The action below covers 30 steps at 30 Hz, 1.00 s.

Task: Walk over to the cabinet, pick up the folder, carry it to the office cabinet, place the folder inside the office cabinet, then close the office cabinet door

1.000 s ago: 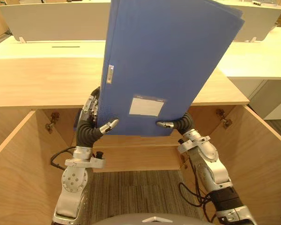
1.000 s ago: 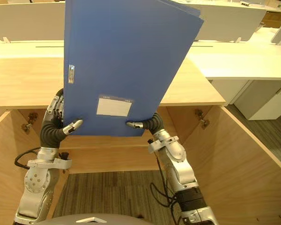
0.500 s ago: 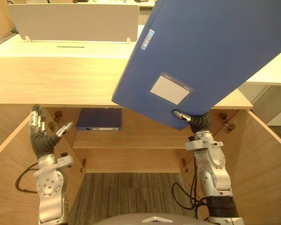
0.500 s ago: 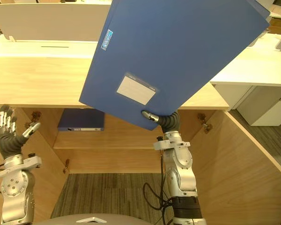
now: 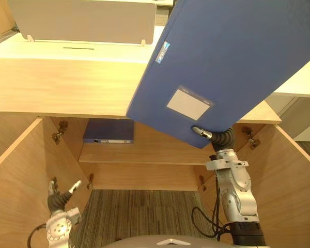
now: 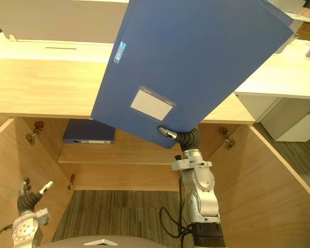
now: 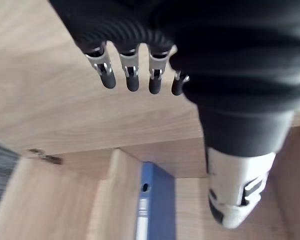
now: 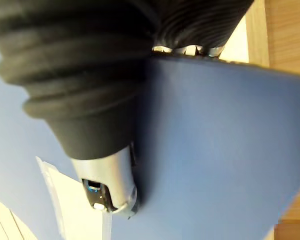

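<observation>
The right hand [image 5: 220,137] pinches the blue folder [image 5: 232,62] by its lower corner, fingers hidden behind; left hand [image 5: 58,199] splayed wide at 7 o'clock.

Blue folder [image 5: 232,62] ran off the top and right edges, far corner cut. Right hand [image 5: 221,137] showed its thumb on the front face; its fingers [image 8: 186,49] went behind the folder, mostly hidden. Print on the white label [image 5: 188,104] was too small to read. Second folder [image 5: 108,131] on the shelf was partly hidden under the cabinet top [image 5: 62,93]. Left hand [image 5: 59,199] sat low, its arm cut by the bottom edge.
</observation>
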Tool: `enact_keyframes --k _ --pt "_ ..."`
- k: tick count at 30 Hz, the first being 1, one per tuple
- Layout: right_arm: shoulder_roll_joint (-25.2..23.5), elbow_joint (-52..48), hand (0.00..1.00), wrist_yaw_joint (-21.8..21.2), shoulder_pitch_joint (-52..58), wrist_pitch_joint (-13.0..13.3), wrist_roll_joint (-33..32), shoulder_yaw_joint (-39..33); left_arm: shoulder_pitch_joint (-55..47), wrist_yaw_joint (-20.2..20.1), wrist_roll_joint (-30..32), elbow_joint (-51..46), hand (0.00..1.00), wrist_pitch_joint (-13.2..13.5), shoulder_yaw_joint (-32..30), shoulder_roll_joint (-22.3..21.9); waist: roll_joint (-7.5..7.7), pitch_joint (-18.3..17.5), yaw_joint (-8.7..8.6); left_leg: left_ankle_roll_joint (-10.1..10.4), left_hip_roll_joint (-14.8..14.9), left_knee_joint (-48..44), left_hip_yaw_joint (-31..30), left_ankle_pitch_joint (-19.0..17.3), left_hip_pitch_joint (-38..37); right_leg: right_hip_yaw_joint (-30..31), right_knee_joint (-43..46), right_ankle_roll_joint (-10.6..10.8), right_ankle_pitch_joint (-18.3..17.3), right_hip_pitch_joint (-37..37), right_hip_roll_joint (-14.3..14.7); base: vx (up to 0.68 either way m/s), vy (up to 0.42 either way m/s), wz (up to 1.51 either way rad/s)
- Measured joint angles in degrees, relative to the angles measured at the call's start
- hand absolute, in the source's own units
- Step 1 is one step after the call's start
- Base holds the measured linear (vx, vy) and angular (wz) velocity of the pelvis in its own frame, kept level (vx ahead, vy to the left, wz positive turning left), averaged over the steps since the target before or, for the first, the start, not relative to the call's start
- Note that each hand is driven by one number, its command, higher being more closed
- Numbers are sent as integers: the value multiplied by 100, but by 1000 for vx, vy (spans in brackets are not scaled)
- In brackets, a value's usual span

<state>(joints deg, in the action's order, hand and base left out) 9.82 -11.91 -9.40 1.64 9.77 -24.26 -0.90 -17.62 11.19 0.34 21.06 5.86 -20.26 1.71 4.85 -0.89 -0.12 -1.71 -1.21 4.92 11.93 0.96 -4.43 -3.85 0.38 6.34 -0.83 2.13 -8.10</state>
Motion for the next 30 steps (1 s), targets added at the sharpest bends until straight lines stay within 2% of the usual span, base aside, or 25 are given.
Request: enact_keyframes --k 4,10,15,21,25,27,29,30 --pt "127 356 100 -8 0 -19 243 398 2 -86 106 894 0 -79 13 98 85 -60 -20 2 24 -20 -12 1 40 -2 -24 2 4 -22 26 0 -6 1" --pt "245 455 100 17 -8 -26 751 766 115 -170 225 2201 0 -148 29 350 88 -59 27 2 10 -33 -39 4 80 -25 -182 -7 81 11 34 -6 -3 0" --pt "550 460 100 128 -90 -24 1410 1244 174 -216 483 2792 0 -175 121 458 30 38 48 3 5 -32 -48 5 87 -26 -222 -6 93 10 33 -6 -3 0" --pt "930 863 100 129 -592 4 2268 2024 310 -322 672 3230 0 -222 330 544 31 199 52 14 3 -33 -38 8 139 -15 -298 -9 144 -6 35 -11 -4 0" --pt "1197 1034 100 128 -950 9 2714 2620 425 -324 673 3246 0 -229 529 565 -31 469 105 24 12 -40 61 25 366 61 -261 -54 227 -290 39 -28 -2 -11" --pt "1261 1210 100 127 -1298 9 2892 2822 658 -323 671 3231 0 -229 587 572 -14 773 124 -13 55 -502 99 -98 784 149 -89 -91 279 -599 35 -91 16 -11" --pt "1446 1391 100 160 -1827 7 3094 2912 1105 -320 661 3158 0 -210 739 568 -253 1358 136 -51 272 -1792 51 -600 1762 149 225 -122 302 -1079 97 -164 -4 3" --pt "1484 1443 100 205 -1935 7 3150 2927 1184 -318 655 3147 0 -208 751 569 -319 1458 137 -74 337 -2034 42 -678 1959 150 307 -122 302 -1216 136 -183 -3 -7"
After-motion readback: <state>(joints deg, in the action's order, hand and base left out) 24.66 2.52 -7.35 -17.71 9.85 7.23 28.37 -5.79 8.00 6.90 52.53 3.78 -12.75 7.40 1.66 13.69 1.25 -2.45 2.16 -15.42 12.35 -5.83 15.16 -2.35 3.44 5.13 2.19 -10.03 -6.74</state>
